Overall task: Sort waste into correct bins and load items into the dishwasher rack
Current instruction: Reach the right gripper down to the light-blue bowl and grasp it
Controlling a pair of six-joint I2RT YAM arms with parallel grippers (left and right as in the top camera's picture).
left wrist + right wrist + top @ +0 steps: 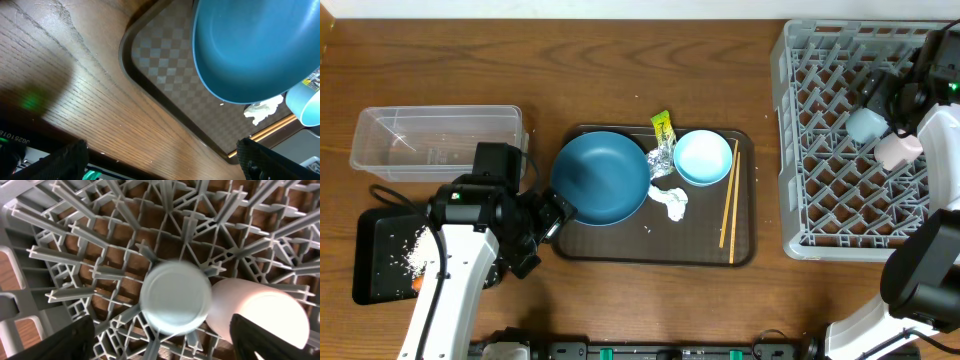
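Two cups sit among the pegs of the grey dishwasher rack [788, 140]: a pale blue cup [175, 297], upside down and a little blurred, and a white cup [260, 315] lying on its side just beside it. The right end effector [162, 325] hovers over them with its fingers spread wide, clear of both cups and gripping nothing.

The left end effector [161, 145] is likewise wide open and empty, low over the worktop [620, 60] at the near left corner of the brown serving tray [620, 245], close to the dark-blue plate [602, 178]. The plate lies on the tray's left part. To its right are a light-blue bowl [703, 157], a yellow-green wrapper [663, 125], silver foil [660, 155], a white tissue [670, 200] and the chopsticks [728, 205]. Rice [415, 255] and a carrot [417, 282] lie in the black tray [375, 240]; the clear tub [365, 135] stands behind it.
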